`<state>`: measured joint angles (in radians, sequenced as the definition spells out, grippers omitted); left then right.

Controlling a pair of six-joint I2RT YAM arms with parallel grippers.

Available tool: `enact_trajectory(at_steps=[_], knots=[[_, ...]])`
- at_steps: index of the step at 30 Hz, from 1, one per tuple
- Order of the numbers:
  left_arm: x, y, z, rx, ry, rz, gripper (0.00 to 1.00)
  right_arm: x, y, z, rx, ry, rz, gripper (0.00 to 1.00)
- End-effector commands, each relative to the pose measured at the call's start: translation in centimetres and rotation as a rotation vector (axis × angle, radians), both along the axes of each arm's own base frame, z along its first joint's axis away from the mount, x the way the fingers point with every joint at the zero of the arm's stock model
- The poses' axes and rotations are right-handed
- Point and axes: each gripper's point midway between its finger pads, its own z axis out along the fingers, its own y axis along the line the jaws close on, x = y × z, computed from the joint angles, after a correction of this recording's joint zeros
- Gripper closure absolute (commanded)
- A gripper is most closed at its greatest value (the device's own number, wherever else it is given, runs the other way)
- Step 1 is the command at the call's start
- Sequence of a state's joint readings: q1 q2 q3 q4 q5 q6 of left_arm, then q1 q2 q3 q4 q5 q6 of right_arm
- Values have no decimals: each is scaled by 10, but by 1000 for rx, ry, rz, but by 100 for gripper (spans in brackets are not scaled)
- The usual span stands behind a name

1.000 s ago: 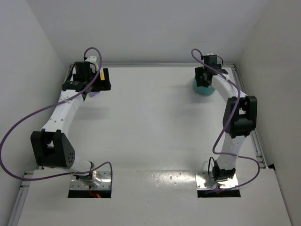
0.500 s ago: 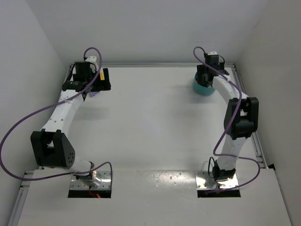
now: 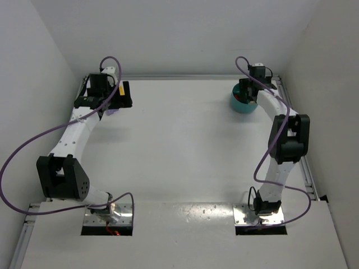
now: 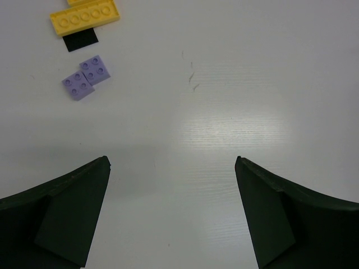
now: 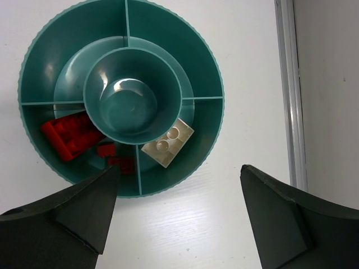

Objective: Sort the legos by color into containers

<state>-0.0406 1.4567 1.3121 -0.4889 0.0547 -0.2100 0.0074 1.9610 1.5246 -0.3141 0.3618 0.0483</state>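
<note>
The round teal dish stands at the table's far right, also in the top view. Red bricks lie in its lower left compartment and a cream brick in the adjoining one. My right gripper is open and empty just beside the dish's rim. At the far left, a pale purple brick and a long yellow brick lie on the table. My left gripper is open and empty, hovering to the right of them.
A metal rail runs along the table's right edge close to the dish. White walls enclose the table at the back and sides. A small black patch lies beside the yellow brick.
My right gripper has shifted to the right, uncovering more of the teal dish in the top view. The left arm has not moved.
</note>
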Motion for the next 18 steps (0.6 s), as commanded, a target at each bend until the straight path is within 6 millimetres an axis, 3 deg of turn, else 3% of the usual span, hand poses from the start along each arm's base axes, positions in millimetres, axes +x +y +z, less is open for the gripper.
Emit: enact_trajectory(at_steps=[1, 18], knots=[[6, -3, 18, -1, -49, -8, 0, 12, -2, 9, 8, -45, 11, 11], [8, -5, 10, -6, -30, -16, 0, 1, -15, -9, 22, 1, 14, 11]])
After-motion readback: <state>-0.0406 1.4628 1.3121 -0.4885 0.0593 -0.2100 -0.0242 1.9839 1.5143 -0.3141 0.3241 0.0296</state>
